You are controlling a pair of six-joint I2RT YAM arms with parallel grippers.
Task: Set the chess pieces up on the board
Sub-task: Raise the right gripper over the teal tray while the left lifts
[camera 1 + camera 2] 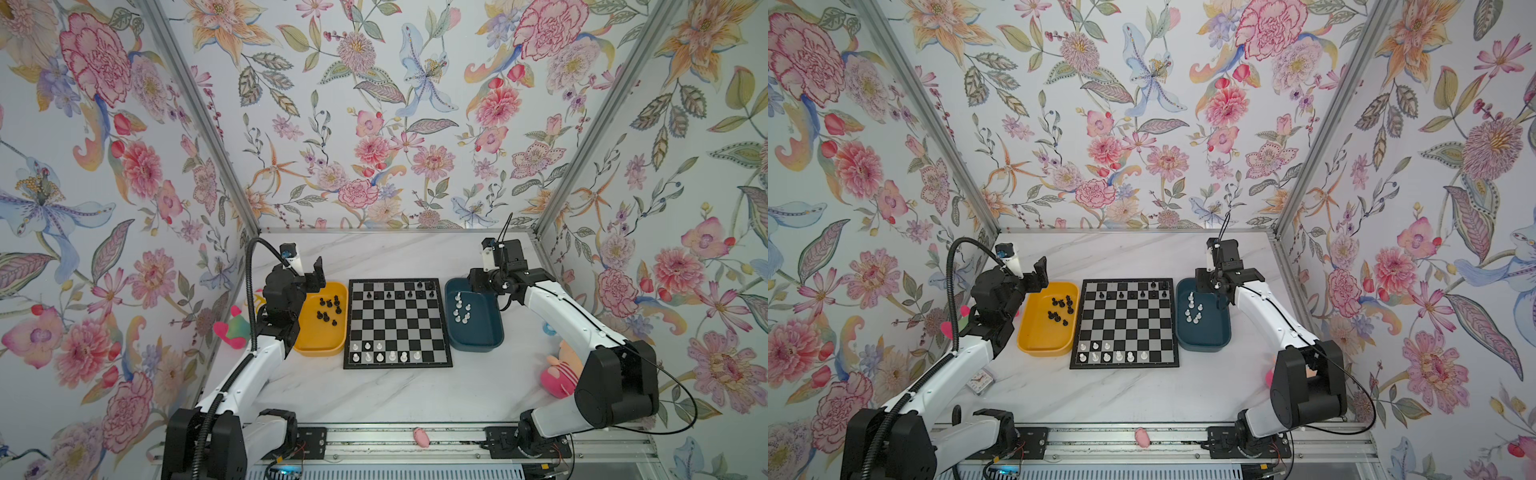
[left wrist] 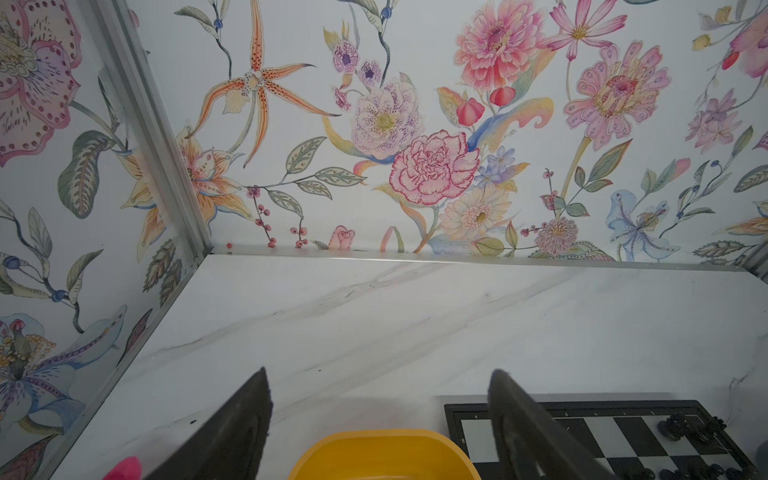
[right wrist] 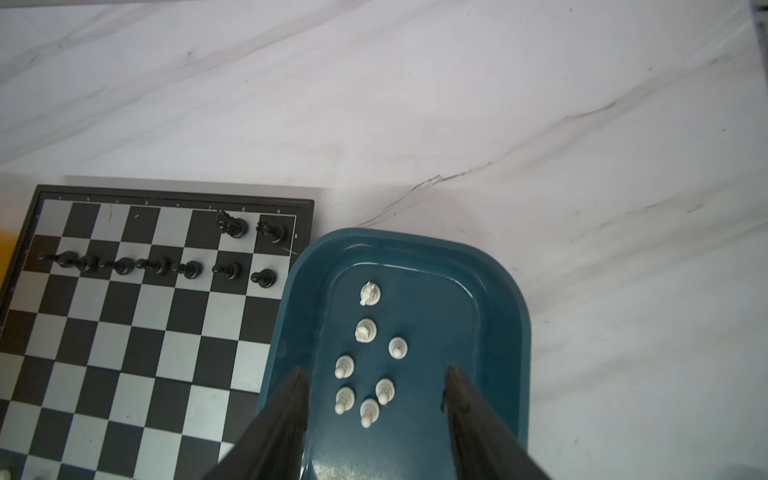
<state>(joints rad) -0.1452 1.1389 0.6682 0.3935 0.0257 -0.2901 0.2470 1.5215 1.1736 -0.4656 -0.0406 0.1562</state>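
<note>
1. The right fingers (image 3: 469, 419) hang over the dark blue tray (image 3: 498, 299). They are parted and grasp nothing (the gap looks only middling wide to me).
2. Seven loose white pieces (image 3: 368, 411) stand upright in that tray under the right fingers. Four sit in the gap close to the tips and three stand further out beyond them. None touches a finger, as far as I can see.
3. The board (image 1: 397, 324) lies flat on the table (image 1: 374, 395), just beside the right fingers on their inner side. It sits close against the blue tray, and I cannot tell whether the two touch.
4. Black pieces (image 3: 226, 270) line the board's second row at the end nearest the right fingers. Two more stand behind that row, in the corner closest to those fingers. Other white pieces stand in two short rows at the opposite end, well behind both pairs of fingers.
5. The left fingers (image 2: 519, 428) are released as well, spread wide with nothing between them. They are held up above the far end of the yellow tray (image 1: 320, 345), and its rim shows below the gap between them.
6. More black pieces lie in the yellow tray, back from the left fingertips toward the arm. The board's corner shows just inside one left finger.
7. A pink plush toy (image 1: 559, 374) lies on the table well behind the right fingers, beside that arm.
</note>
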